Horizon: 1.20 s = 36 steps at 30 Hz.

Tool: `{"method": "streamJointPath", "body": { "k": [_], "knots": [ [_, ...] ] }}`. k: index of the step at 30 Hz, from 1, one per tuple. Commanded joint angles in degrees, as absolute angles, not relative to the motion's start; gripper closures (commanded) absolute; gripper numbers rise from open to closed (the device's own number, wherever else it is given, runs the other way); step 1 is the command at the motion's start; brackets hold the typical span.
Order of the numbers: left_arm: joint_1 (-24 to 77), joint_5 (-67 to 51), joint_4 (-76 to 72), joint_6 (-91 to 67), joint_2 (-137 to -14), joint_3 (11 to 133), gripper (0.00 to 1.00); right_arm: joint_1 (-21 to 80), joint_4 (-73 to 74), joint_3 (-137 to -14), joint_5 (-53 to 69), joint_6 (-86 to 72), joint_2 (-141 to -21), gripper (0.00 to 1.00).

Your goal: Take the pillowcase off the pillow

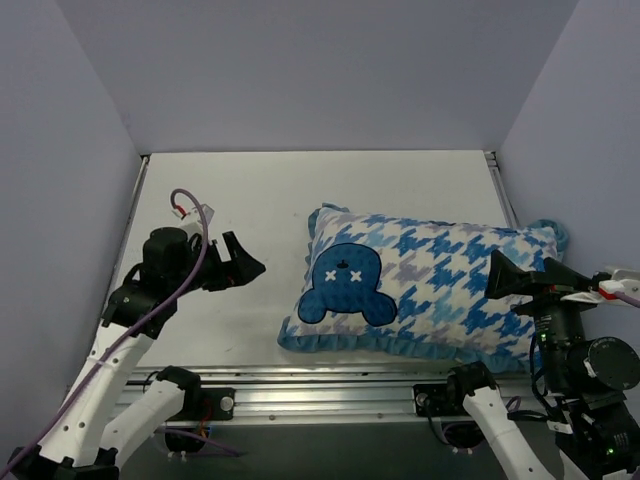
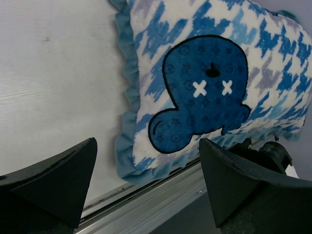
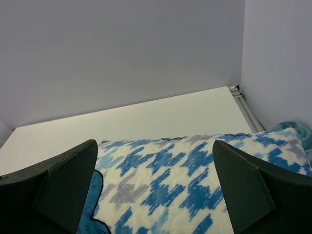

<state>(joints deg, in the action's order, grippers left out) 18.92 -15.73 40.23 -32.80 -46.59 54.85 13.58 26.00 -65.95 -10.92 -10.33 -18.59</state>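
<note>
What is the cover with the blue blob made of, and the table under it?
The pillowcase looks like soft quilted cloth: stitch lines dimple its print, and its blue ruffle trim gathers in folds. The table seems a smooth matte white board, maybe laminate; the rail at its near edge looks like silvery brushed metal.

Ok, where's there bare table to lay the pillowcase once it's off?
Bare table runs along the back wall beyond the pillowcase, and across the left half between it and the left wall, under the hovering left end effector. The right near corner is crowded: pillowcase and right end effector.
</note>
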Motion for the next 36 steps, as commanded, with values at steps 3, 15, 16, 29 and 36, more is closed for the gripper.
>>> {"method": "streamJointPath", "body": {
  "k": [3,15,16,29,36],
  "knots": [
    [29.5,-15.3,21.0,-41.4,-51.7,50.9,0.06,13.8,23.7,-64.2,-6.2,-11.2,-20.7,0.0],
    [46.3,-4.8,9.2,-44.5,-73.7,47.8,0.06,13.7,23.0,-62.0,-2.9,-10.0,-21.0,0.0],
    [47.2,-4.0,9.1,-44.5,-75.0,48.1,0.06,13.7,22.9,-61.7,-2.7,-9.9,-21.0,0.0],
    [50.4,10.3,22.1,-38.6,-81.5,54.6,0.98,13.8,22.1,-59.6,-1.7,-9.5,-21.0,0.0],
    [37.7,27.3,40.1,-25.4,-78.7,65.2,0.98,13.7,21.5,-58.5,4.0,-9.6,-23.4,0.0]
  ]
}}
